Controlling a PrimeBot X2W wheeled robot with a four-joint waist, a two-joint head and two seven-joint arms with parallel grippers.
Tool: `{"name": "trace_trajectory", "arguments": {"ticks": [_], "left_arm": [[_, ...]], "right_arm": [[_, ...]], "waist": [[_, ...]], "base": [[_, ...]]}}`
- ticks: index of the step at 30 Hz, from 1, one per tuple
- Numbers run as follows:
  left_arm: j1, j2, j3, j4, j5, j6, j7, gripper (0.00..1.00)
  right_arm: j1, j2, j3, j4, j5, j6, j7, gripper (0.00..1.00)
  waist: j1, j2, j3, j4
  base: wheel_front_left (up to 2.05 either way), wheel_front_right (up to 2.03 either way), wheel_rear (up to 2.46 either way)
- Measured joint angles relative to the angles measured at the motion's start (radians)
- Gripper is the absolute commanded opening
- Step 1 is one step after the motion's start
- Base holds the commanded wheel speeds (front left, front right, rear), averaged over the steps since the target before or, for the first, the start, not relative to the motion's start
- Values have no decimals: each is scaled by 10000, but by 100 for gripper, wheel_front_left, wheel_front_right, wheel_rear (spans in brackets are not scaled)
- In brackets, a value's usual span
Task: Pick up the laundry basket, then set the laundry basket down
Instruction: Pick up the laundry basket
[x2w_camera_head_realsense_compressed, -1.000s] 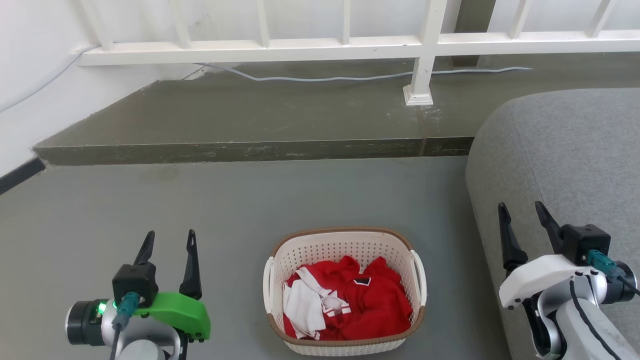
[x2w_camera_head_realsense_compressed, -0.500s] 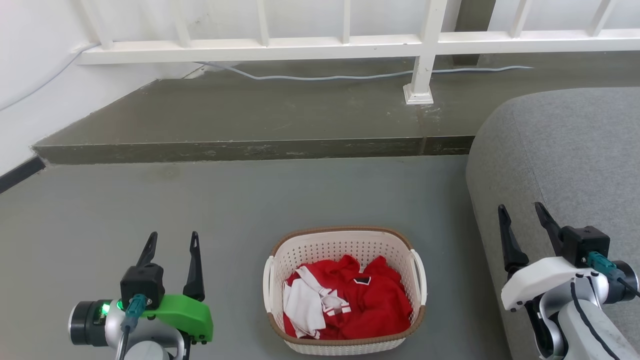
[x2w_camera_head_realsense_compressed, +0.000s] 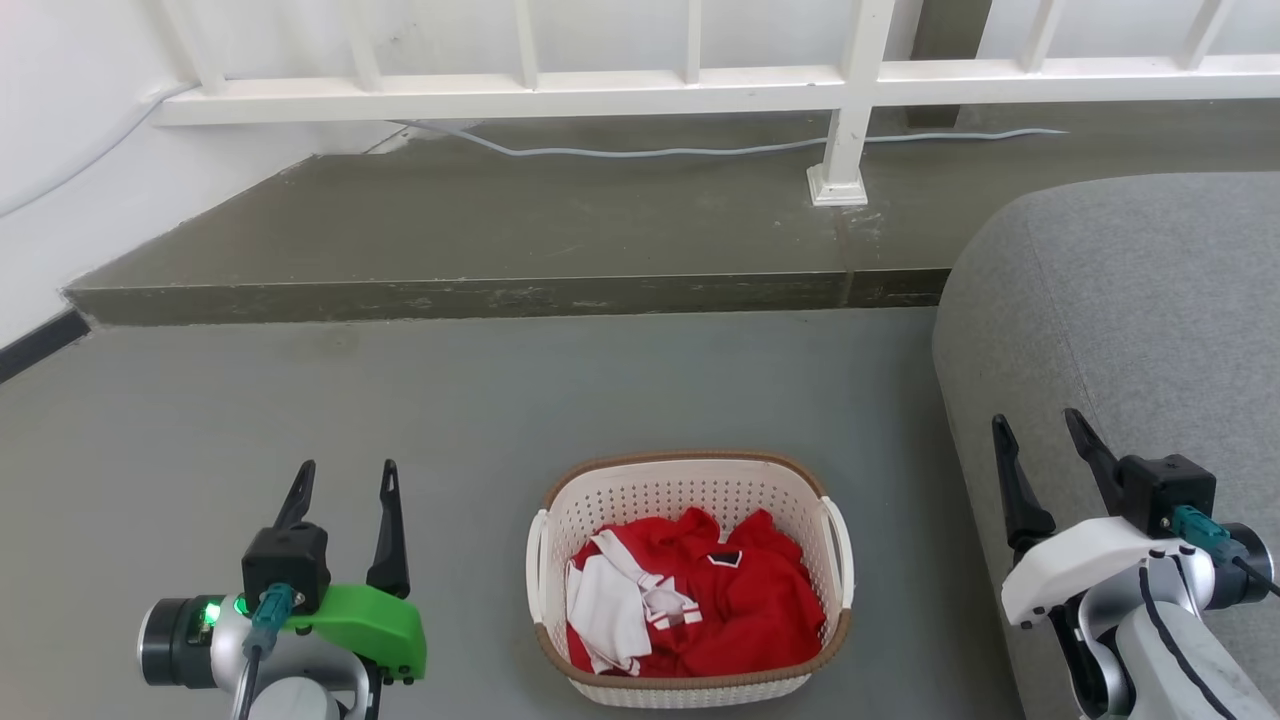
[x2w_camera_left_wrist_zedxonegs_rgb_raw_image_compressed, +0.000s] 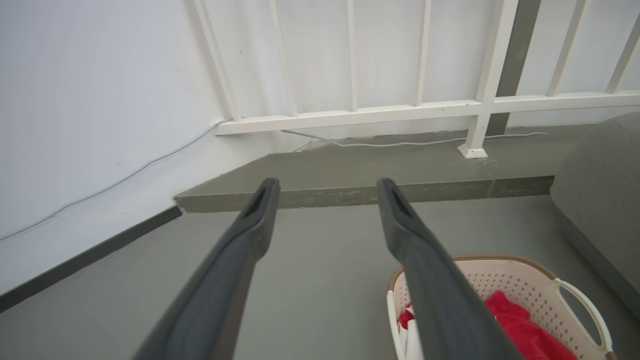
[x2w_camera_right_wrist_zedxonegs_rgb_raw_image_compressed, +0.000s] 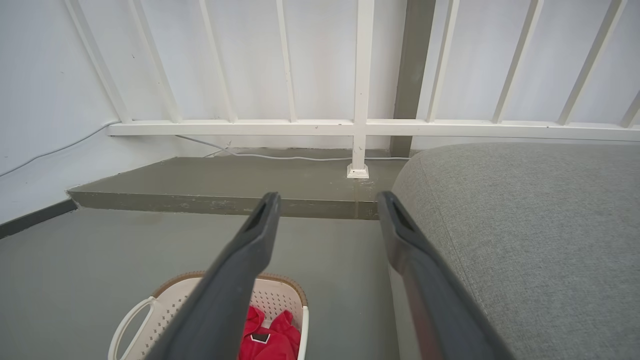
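The left pincer (x2w_camera_head_realsense_compressed: 347, 470) hovers open and empty, well left of the laundry basket (x2w_camera_head_realsense_compressed: 680, 492), which sits on the grey floor (x2w_camera_head_realsense_compressed: 500, 400) between both arms with red and white clothes (x2w_camera_head_realsense_compressed: 700, 600) inside. The right pincer (x2w_camera_head_realsense_compressed: 1035, 420), likewise spread and empty, hangs by the grey sofa (x2w_camera_head_realsense_compressed: 1130, 300). Flanking the basket probably readies each for a side handle. Behind, a raised step (x2w_camera_head_realsense_compressed: 500, 298) meets a white railing (x2w_camera_head_realsense_compressed: 600, 85).
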Motion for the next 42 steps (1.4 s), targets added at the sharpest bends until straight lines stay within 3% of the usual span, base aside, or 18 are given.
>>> {"name": "trace_trajectory", "arguments": {"ticks": [16,42], "left_arm": [[-249,-123,-190,-146,0,0,69,100],[-2044,-454,-1151,-6,-10,0,98,100]], "right_arm": [[-9,71,-38,25,-138,173,-2,100],[-1373,-209,-303,-167,-272,610,-2,100]], "waist": [[0,0,627,67],[1,0,4087,336]], "base": [[0,0,0],[0,0,0]]}}
